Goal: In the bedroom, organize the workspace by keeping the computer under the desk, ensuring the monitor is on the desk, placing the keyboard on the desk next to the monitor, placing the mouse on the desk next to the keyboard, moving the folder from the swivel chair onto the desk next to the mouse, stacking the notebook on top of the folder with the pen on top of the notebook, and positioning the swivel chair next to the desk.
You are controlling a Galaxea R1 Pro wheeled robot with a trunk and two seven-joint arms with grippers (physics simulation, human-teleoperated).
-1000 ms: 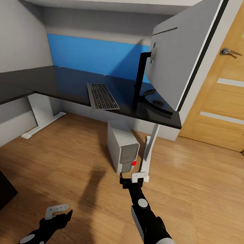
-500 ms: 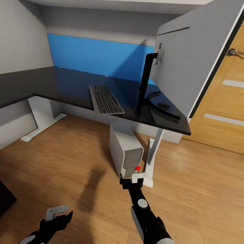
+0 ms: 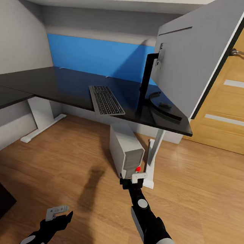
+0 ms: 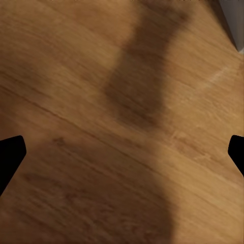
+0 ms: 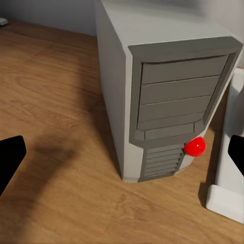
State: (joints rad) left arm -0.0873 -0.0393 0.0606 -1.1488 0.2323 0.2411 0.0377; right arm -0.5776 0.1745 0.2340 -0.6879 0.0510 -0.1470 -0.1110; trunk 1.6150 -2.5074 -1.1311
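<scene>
Even, bright render lighting; arm shadows lying soft on floor (image 3: 75,162), desk (image 3: 65,86) gleaming glossy, w/ no blur.

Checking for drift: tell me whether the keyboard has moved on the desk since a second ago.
No. The keyboard keeps its place beside the monitor at the front edge of the desk; the whole view shifted, not the keyboard.

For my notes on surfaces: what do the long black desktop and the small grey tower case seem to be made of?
Long black desktop: seemingly glossy lacquer or laminate, as it mirrors the blue wall. Small grey tower case: matte painted metal or plastic, evenly shaded without glare; which one is unclear.
</scene>
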